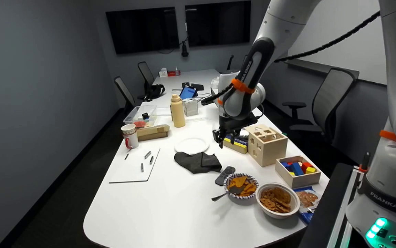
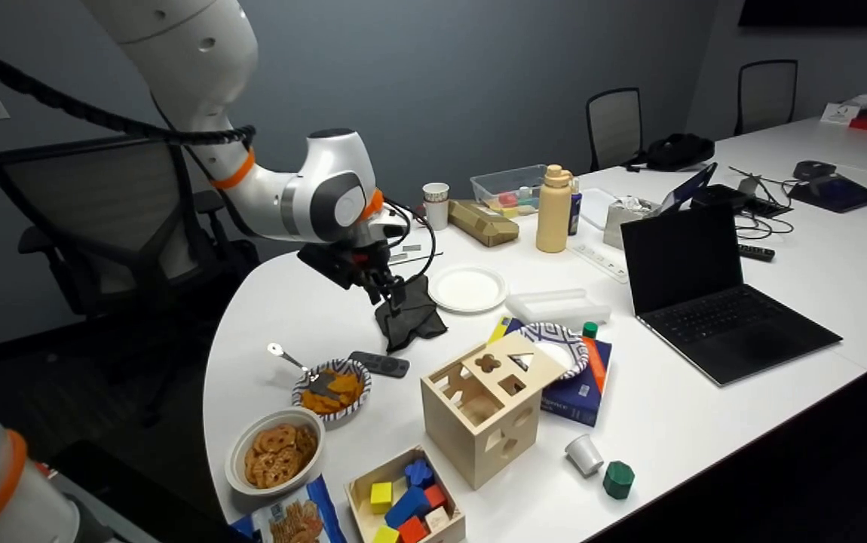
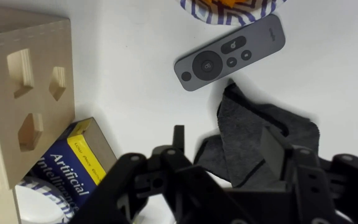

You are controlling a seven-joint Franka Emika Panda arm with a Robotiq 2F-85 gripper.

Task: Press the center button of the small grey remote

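Wrist view: holding the pincer spread, apart from the grey remote, seemingly yet to reach or press its center button

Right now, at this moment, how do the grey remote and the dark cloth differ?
The remote is a straight, round-cornered bar; the cloth lies rumpled. The remote is lighter grey, the cloth darker. The remote looks smaller than the cloth. Both lie on the white table.
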